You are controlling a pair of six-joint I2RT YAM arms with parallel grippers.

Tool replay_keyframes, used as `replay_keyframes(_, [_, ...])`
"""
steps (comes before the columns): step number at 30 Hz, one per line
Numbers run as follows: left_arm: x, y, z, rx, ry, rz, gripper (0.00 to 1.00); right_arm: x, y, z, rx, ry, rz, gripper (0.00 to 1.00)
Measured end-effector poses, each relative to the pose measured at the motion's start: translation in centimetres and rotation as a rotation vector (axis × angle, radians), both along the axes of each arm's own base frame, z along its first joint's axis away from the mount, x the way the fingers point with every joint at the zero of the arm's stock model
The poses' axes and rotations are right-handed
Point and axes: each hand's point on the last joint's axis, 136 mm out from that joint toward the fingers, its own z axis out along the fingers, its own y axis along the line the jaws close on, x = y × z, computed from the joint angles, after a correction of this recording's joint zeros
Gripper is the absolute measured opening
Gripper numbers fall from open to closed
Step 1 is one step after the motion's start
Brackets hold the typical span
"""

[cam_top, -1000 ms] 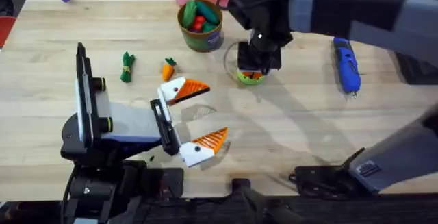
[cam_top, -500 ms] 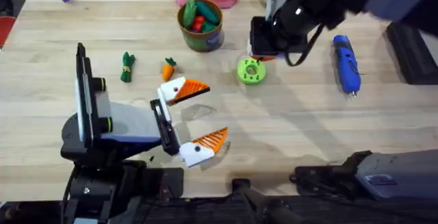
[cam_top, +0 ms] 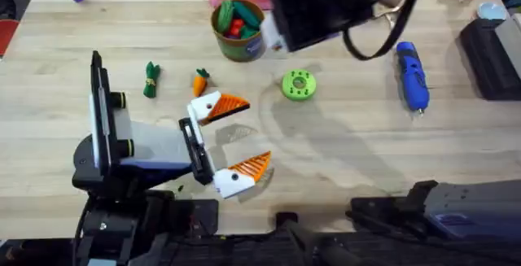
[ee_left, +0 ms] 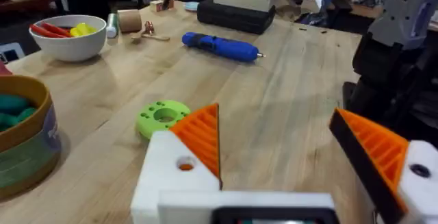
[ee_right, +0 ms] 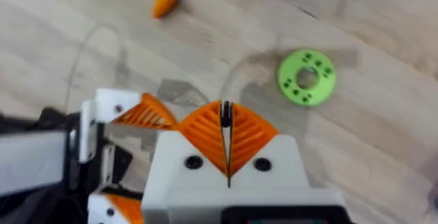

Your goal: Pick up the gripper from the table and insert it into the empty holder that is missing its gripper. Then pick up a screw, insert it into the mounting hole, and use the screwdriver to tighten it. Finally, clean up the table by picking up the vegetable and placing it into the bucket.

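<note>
The left claw (cam_top: 224, 140) rests low over the bench (cam_top: 350, 168) near its front edge, left of the middle, with its two white mounts spread wide and an orange ribbed fin on each; nothing sits between them. In the left wrist view the nearer mount shows a round mounting hole beside its fin. The right claw (ee_right: 226, 138) hangs high above the bench toward the far edge, and in the right wrist view its two orange pads are pressed flat together with a thin dark strip pinched at their tips; I cannot tell what that strip is. The green disc (cam_top: 299, 85) lies flat on the bench near the middle, apart from both claws. The vegetable (cam_top: 200, 80) lies on its side on the bench, just beyond the left claw and left of the disc. The bucket (cam_top: 238, 30) stands upright near the far edge, holding green and red toys. The screwdriver (cam_top: 412, 76) lies on the bench toward the right edge, its silver tip pointing to the front edge. A small green leafy toy (cam_top: 151, 80) lies left of the vegetable, and a white bowl (ee_left: 68, 38) with toy food shows in the left wrist view.
</note>
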Motion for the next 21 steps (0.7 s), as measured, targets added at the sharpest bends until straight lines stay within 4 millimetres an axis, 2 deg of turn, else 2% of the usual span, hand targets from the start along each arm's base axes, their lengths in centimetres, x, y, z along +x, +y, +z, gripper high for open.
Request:
replay_keyframes(2, [0.0,0.0,0.0,0.0,0.0,0.0,0.985,-0.9,1.7,0.4,0.015,-0.019,0.105,0.006])
replay_keyframes(9, [0.0,0.0,0.0,0.0,0.0,0.0,0.985,-4.5,5.5,0.9,0.041,-0.053,0.405,0.006])
replay_keyframes(16, [0.0,0.0,0.0,0.0,0.0,0.0,0.985,-6.6,6.9,1.0,0.059,-0.052,0.561,0.006])
replay_keyframes(21, [0.0,0.0,0.0,0.0,0.0,0.0,0.985,-7.3,7.7,0.6,0.07,-0.033,0.628,0.006])
